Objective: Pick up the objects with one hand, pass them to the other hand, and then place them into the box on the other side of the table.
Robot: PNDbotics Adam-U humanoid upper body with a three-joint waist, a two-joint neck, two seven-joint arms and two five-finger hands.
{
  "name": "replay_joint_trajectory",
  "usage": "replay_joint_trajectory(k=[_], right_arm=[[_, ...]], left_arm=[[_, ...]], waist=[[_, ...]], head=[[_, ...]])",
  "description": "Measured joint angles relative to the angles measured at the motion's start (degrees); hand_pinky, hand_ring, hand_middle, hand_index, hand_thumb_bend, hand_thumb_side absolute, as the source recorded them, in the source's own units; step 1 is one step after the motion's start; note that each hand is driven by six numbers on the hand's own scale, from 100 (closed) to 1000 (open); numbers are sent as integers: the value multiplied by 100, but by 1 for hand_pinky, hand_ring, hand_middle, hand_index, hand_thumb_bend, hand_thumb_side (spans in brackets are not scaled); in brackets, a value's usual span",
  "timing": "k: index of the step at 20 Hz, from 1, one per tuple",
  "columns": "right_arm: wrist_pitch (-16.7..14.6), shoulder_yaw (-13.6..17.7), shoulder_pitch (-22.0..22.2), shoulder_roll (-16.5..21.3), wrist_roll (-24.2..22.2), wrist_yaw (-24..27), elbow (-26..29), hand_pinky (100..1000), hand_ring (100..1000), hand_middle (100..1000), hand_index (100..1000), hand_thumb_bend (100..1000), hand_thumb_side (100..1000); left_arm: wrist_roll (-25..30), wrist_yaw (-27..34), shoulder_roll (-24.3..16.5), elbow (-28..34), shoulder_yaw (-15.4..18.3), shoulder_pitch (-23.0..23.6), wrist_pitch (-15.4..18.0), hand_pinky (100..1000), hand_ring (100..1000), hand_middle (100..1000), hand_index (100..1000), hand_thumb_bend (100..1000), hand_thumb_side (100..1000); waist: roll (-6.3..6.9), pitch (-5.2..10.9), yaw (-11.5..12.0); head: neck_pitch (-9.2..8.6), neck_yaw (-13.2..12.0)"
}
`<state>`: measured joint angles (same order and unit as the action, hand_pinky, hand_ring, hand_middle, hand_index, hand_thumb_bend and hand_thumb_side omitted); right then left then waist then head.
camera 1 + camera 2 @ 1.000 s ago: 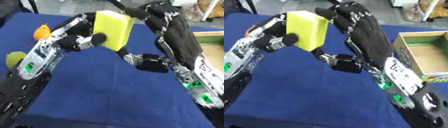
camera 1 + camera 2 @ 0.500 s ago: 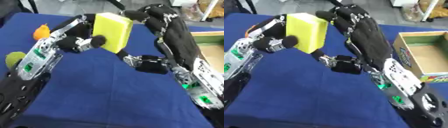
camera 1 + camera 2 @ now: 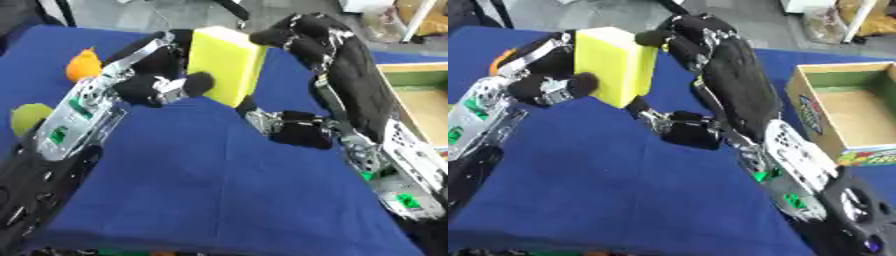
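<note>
Blue cloth (image 3: 201,190) covers the table; at far left a green object (image 3: 26,116) sits half hidden behind the left arm, an orange one (image 3: 83,65) beyond; left hand (image 3: 162,82) curls around the raised yellow block (image 3: 226,65); right hand (image 3: 697,37) touches its far side, fingers unclear; open cardboard box (image 3: 846,107) at right, label unreadable.

Both arms were mostly black, with silver metal plates along the forearms carrying small green markings. The left hand (image 3: 162,87) had black padded fingers (image 3: 199,83) and silver links. The right hand (image 3: 697,37) was black, with thin silver rods and a rounded black joint below.
</note>
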<state>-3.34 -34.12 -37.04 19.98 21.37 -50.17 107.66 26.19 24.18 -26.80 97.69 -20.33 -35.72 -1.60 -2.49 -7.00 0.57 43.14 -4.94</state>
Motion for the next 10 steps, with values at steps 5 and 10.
replay_joint_trajectory(k=[5, 10], right_arm=[[10, 3, 29, 1, 213, 76, -35, 634, 543, 505, 552, 271, 221], [-13, 19, 64, 14, 442, 132, -35, 635, 540, 504, 541, 270, 207]], left_arm=[[25, 0, 2, 1, -1, -5, -19, 768, 699, 671, 744, 579, 483], [80, -76, 2, 35, 11, -8, 36, 781, 743, 747, 809, 728, 574]], waist=[[0, 0, -14], [0, 0, -16]], head=[[0, 0], [0, 4]])
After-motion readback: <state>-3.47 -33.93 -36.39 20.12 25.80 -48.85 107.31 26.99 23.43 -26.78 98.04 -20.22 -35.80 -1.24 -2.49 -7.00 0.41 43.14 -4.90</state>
